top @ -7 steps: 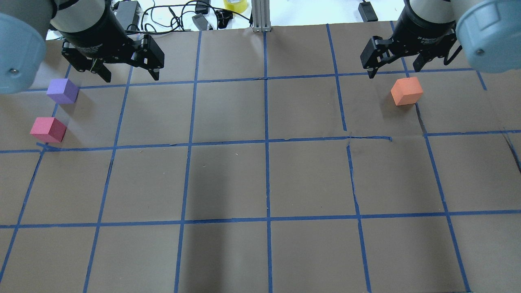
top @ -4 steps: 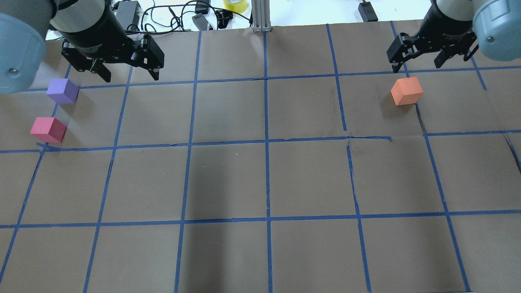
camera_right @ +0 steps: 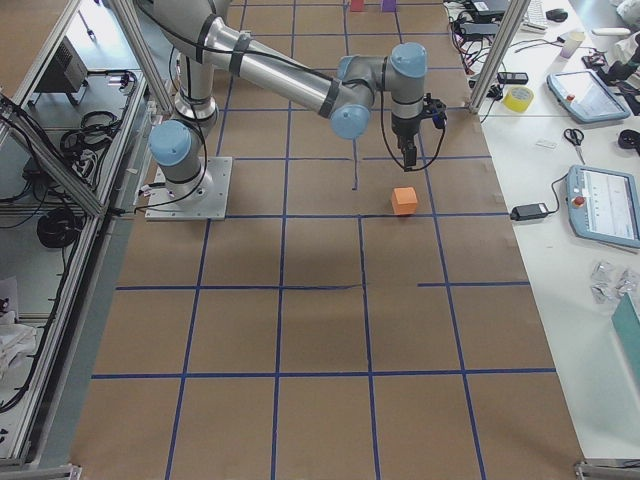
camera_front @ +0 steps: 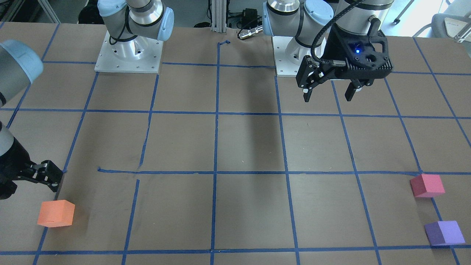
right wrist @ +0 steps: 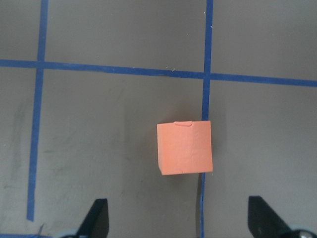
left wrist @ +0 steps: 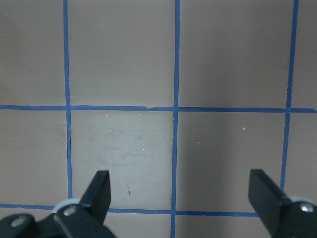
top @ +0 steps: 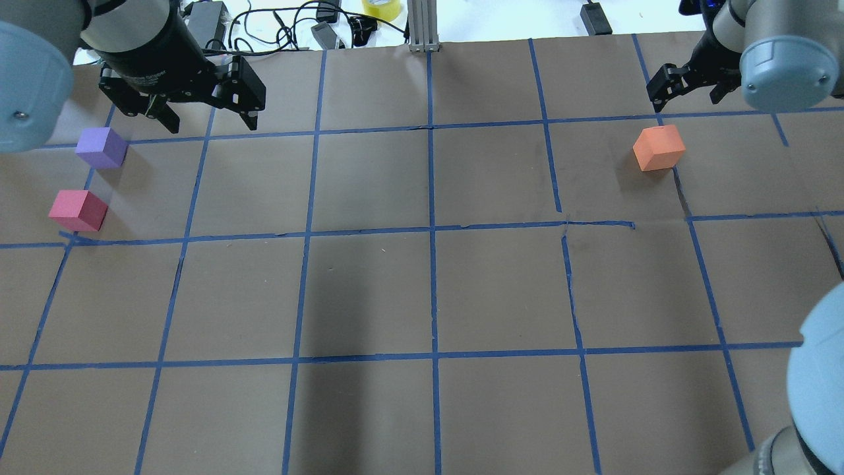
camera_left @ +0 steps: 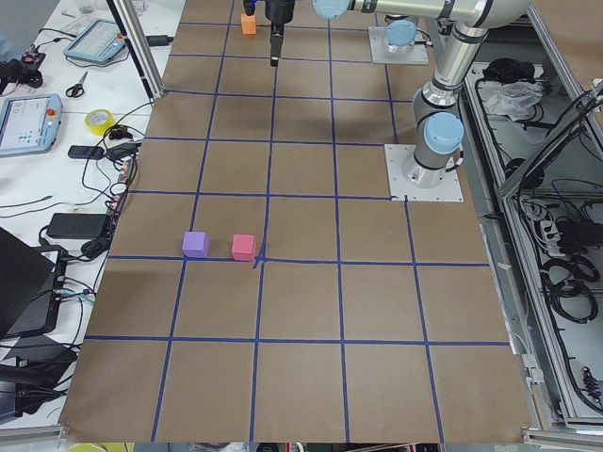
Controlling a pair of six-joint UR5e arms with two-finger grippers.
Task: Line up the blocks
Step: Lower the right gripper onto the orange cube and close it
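The orange block (top: 658,148) sits at the far right of the table; in the right wrist view it (right wrist: 184,148) lies just ahead of the gripper and between its finger lines. My right gripper (top: 687,99) is open and empty, hovering just beyond it. The purple block (top: 101,147) and the pinkish-red block (top: 78,210) sit close together at the far left. My left gripper (top: 212,124) is open and empty, hovering to the right of the purple block. Its wrist view shows only bare table between the fingers (left wrist: 99,191).
Cables, power bricks and a yellow tape roll (top: 381,8) lie past the table's far edge beside an aluminium post (top: 422,26). The right arm's elbow (top: 821,369) hangs over the near right corner. Blue tape lines grid the brown table (top: 428,290).
My right gripper has moved right and toward the far edge, away from above the orange block's left side. The right arm's elbow has come into view at the near right. The left arm is still.
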